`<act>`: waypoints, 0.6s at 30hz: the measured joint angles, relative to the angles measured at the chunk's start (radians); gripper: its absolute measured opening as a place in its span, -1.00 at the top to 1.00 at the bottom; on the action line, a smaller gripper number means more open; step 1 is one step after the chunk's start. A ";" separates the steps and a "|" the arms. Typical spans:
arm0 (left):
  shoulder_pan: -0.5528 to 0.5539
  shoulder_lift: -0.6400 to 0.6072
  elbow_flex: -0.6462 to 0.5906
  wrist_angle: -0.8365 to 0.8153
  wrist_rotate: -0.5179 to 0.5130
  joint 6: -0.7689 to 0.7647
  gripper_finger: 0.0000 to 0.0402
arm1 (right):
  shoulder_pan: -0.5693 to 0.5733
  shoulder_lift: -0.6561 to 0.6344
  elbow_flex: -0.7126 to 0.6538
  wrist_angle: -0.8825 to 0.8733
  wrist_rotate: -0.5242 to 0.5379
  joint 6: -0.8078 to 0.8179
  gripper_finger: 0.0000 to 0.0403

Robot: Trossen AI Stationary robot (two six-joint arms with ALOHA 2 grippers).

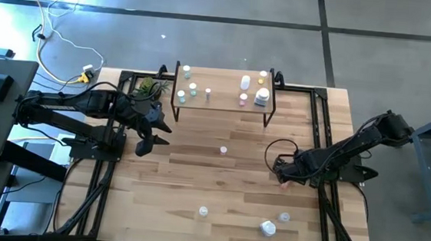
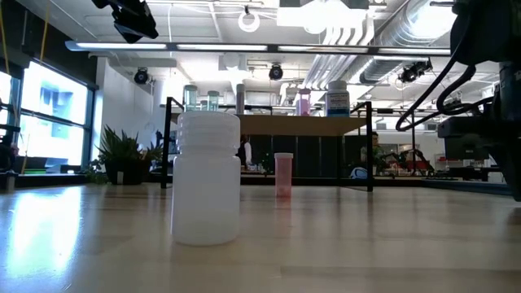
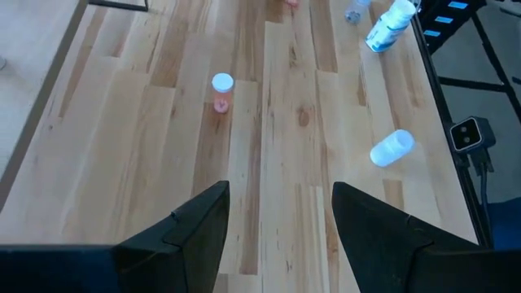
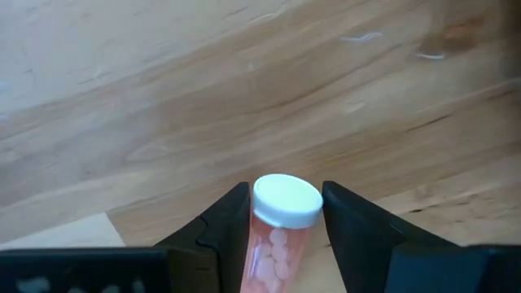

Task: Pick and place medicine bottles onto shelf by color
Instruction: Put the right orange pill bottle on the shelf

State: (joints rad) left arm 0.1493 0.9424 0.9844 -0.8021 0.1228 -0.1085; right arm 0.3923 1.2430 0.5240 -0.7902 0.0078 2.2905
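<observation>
Bench [image 1: 196,173]: light-wood top with black rails along its left and right edges; the broad middle band lies bare except for one small bottle.
Shelf [image 1: 224,104]: low board on black legs at the far edge, centred; open bench stretches in front of it.
Left arm: comes in from the left side; its end effector [image 1: 146,142] hangs above the bench just in front of the shelf's left end, fingers [image 3: 191,232] spread apart and holding nothing.
Right arm: reaches in from the right edge, low to the surface near the right rail.
Right end effector [image 4: 285,224]: down at the bench, fingers pressed against both sides of the pink bottle [image 4: 281,232], just below its white cap.
Plant [image 1: 147,87]: at the shelf's left end, close to the left arm.
Shelf bottles: a greenish group [image 1: 187,84] on the left half, pink and white ones [image 1: 253,89] on the right half.
Mid bottle [image 1: 223,149]: pink with a white cap, upright, alone in the open centre, well apart from both arms.
Near-edge bottles: a large white one [image 1: 268,228] standing near the front edge, with two small ones [image 1: 204,210] [image 1: 284,216] nearby.
</observation>
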 joint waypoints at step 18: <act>0.000 0.000 0.000 0.000 -0.002 0.018 -0.04 | 0.000 0.000 0.023 0.038 0.013 -0.110 0.48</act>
State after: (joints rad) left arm 0.1493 0.9424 0.9844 -0.8024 0.1208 -0.0906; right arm 0.3923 1.2434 0.5467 -0.7521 0.0210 2.1804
